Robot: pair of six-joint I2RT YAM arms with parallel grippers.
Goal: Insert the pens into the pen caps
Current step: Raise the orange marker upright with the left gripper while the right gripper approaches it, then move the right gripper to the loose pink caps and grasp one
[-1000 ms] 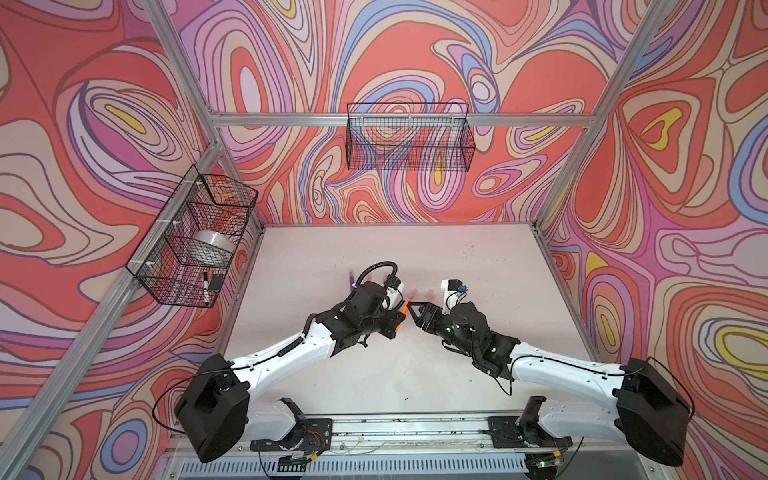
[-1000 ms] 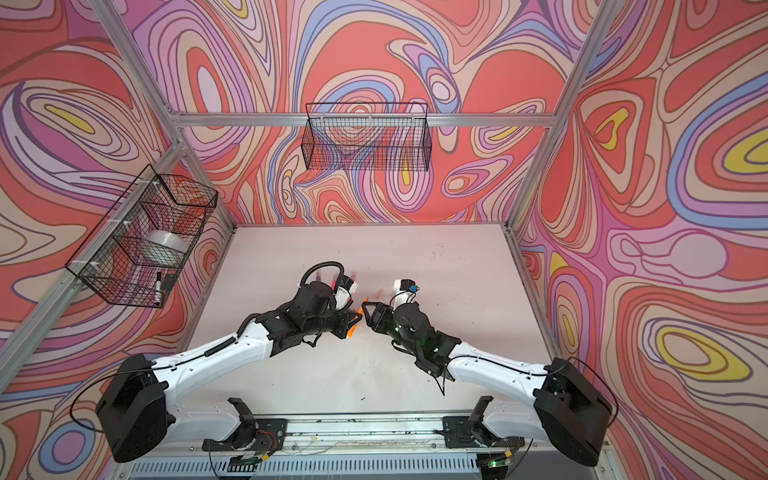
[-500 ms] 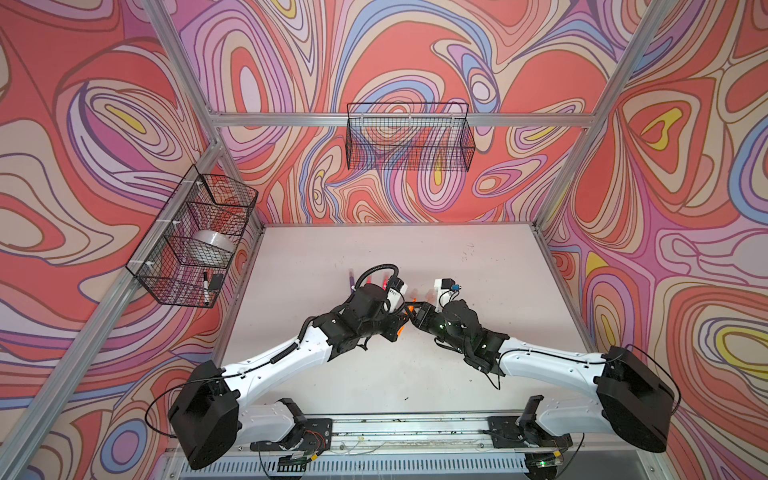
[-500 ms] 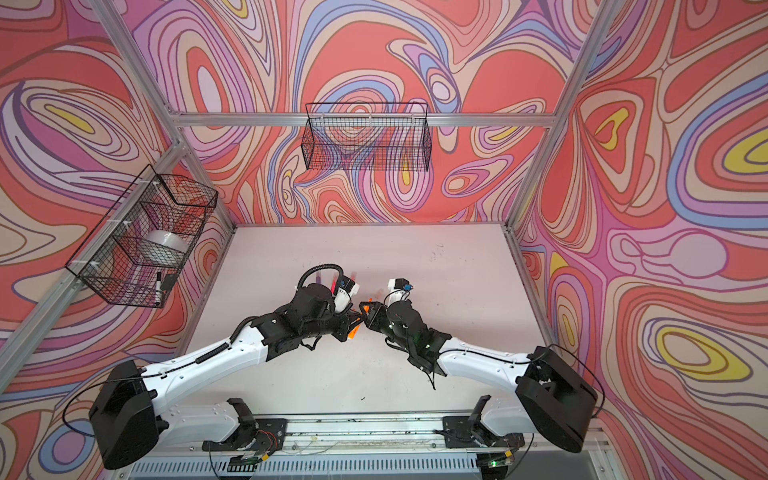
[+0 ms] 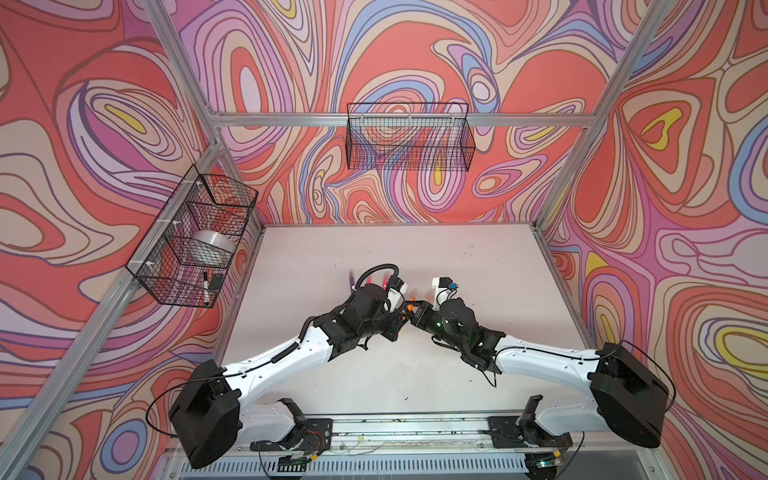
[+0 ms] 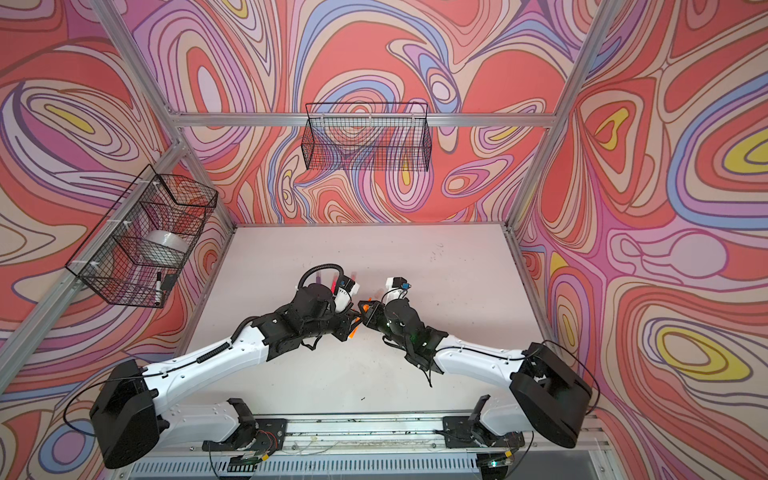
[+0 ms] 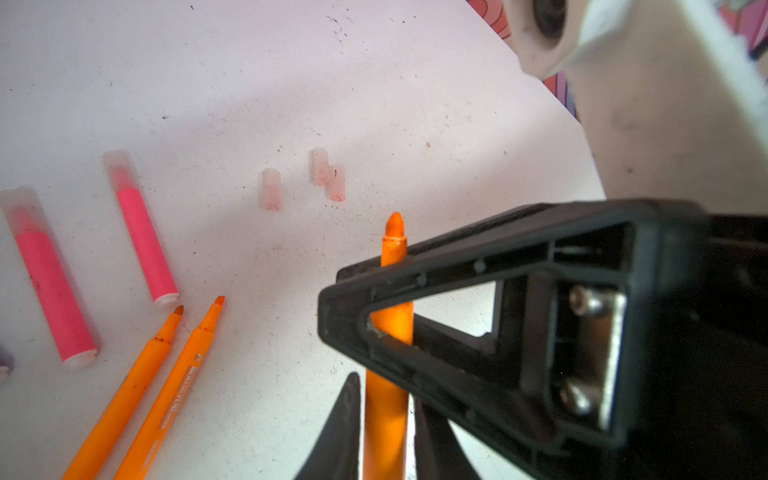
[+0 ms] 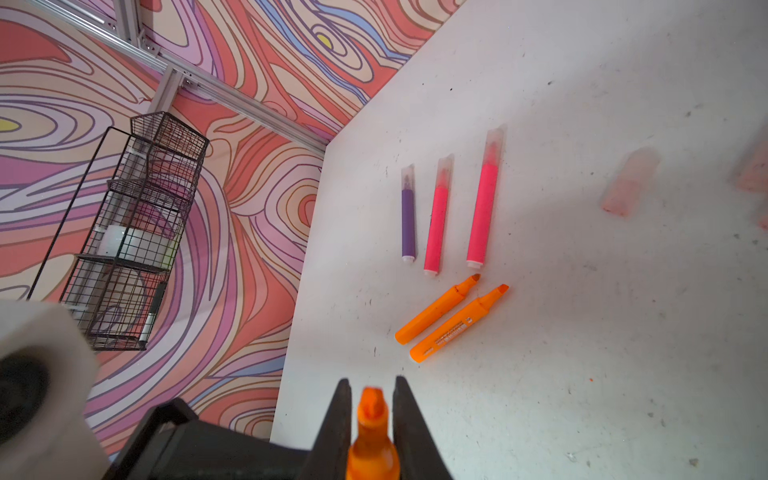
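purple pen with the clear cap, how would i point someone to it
On the white tabletop, three capped marker pens lie side by side in a row. The slim purple marker pen is at one end, next to a pink-red marker pen. It alone is purple; the other two are pink-red.

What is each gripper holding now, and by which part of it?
The right gripper is shut on the slim orange marker pen, on the barrel just behind its tip. The left gripper flanks the rear barrel, a thin gap showing.
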